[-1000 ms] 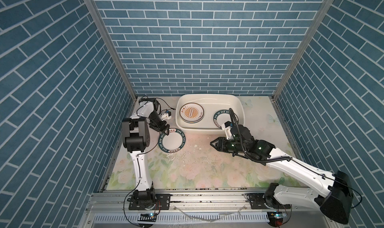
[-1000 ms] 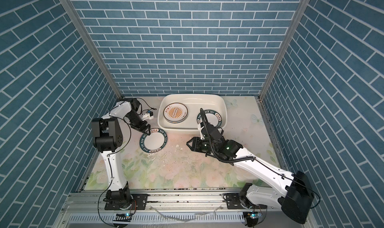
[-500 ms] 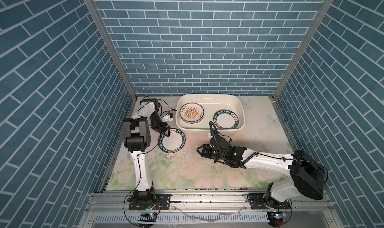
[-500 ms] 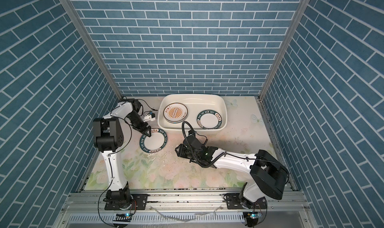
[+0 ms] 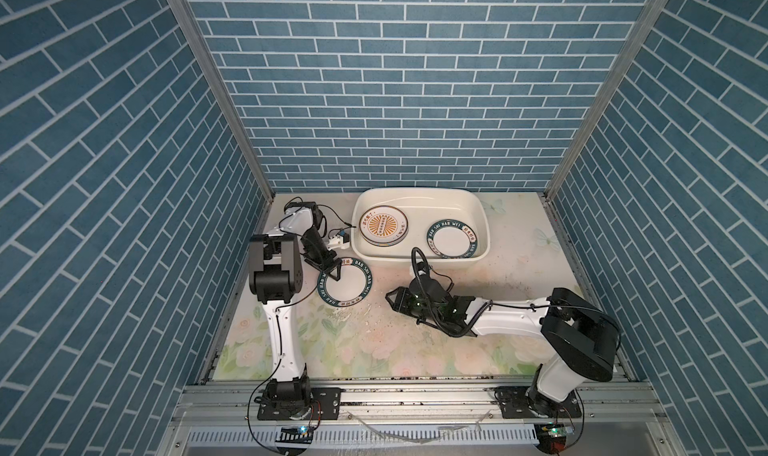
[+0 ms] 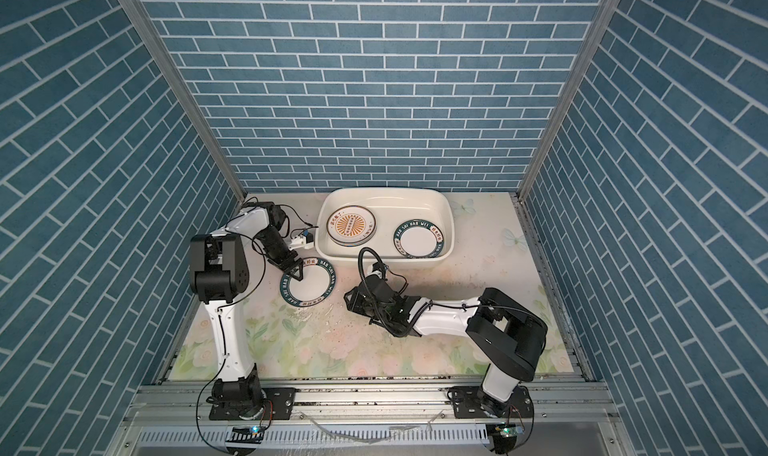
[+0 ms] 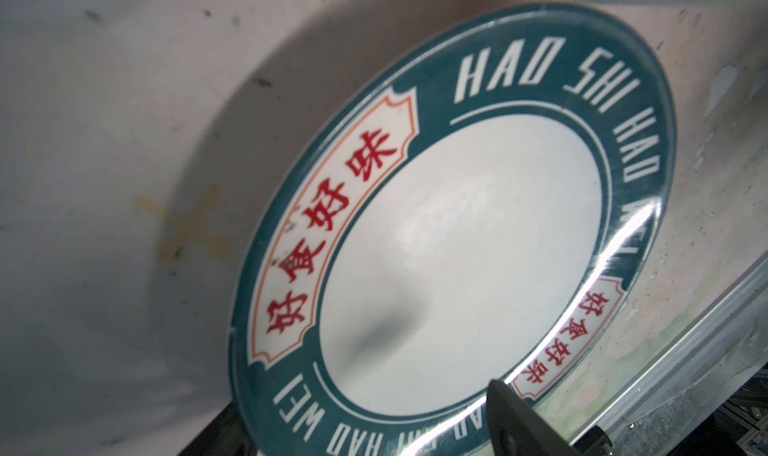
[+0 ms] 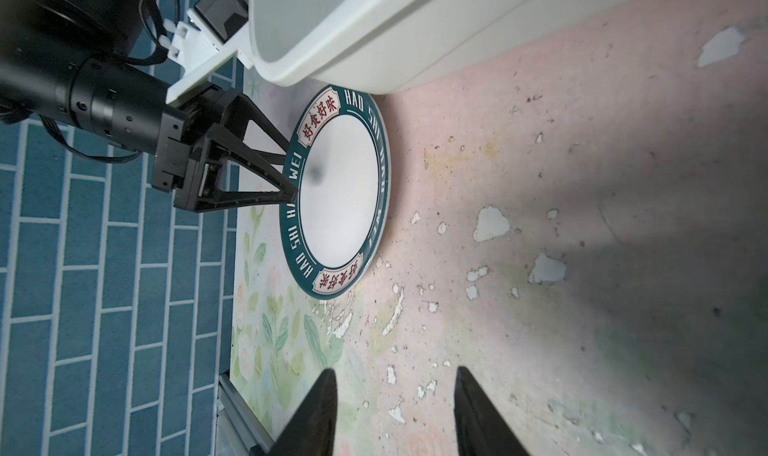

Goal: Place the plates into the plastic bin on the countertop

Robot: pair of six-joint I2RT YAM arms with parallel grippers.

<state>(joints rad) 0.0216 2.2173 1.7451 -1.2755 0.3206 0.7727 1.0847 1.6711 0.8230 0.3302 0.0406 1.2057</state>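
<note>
Plainly, the large glossy white rounded-rectangular plastic bin [image 5: 417, 191] sits at the 12 o'clock edge of the pale rose-and-leaf printed countertop [image 5: 332, 350], likely so both arms reach over its near rim. Inside, a stack of round white plates topped by an orange sunburst [image 5: 383, 226] lies toward 9 o'clock and a single white plate with a dark teal lettered band [image 5: 452, 238] toward 3 o'clock; the stack's count I cannot tell. One more teal-banded white plate [image 5: 348, 286] lies outside on the countertop, just beside the bin's 7 o'clock corner. The black left gripper [image 8: 291, 175] has its jaws apart, straddling that plate's 10 o'clock rim, presumably to pinch the thin edge, the only purchase a low plate offers. The black right gripper [image 8: 395, 370] is spread and empty, low over the middle, pointing toward 9 o'clock at the plate, perhaps to steady it.

Blue brick-pattern walls [image 5: 407, 100] enclose three sides. Underfoot the countertop is worn, with white chipped patches [image 5: 343, 317] at 6 o'clock of the loose plate, where a sliding rim might catch.
</note>
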